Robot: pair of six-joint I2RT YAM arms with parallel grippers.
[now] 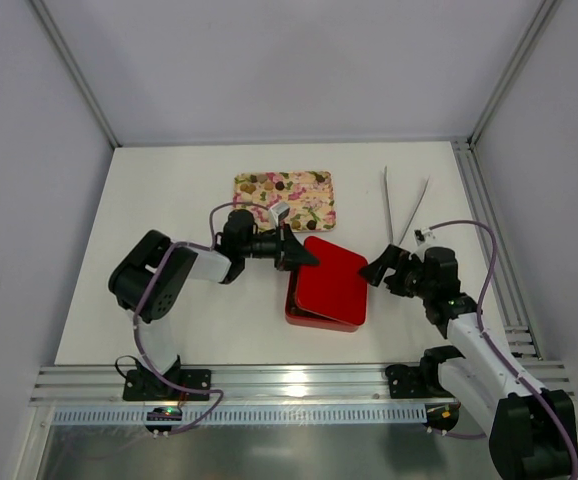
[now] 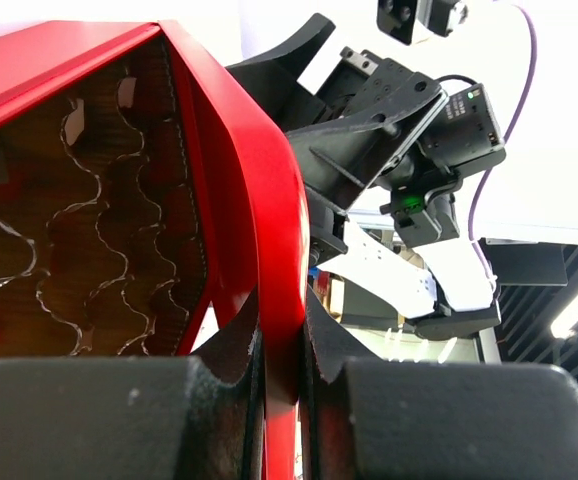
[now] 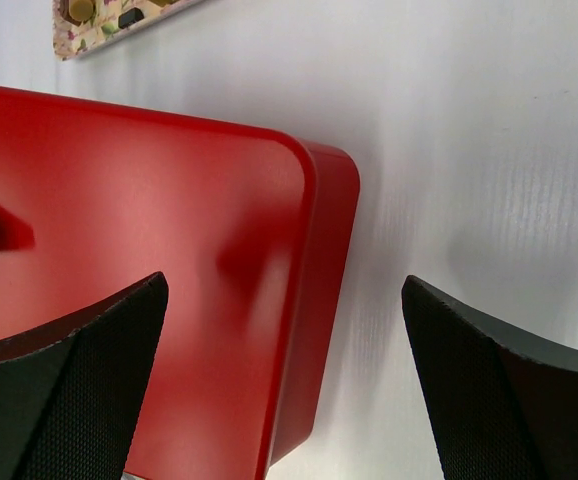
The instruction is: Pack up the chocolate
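Observation:
The chocolate (image 1: 260, 185) lies as small brown and tan pieces on a floral tray (image 1: 314, 215) at the back; a few pieces (image 3: 81, 10) show at the top left of the right wrist view. My left gripper (image 1: 304, 258) (image 2: 281, 340) is shut on the rim of the red box lid (image 1: 331, 278) (image 2: 239, 180), which sits askew over the box base (image 1: 302, 318). Brown wavy lining (image 2: 79, 230) shows inside the box base. My right gripper (image 1: 377, 268) (image 3: 284, 285) stands open, straddling the lid's right edge (image 3: 314, 300) without touching it.
White tongs (image 1: 406, 205) lie on the table at the back right. An aluminium rail (image 1: 299, 382) runs along the near edge by the arm bases. Pale walls enclose the white table (image 1: 169, 290) on three sides.

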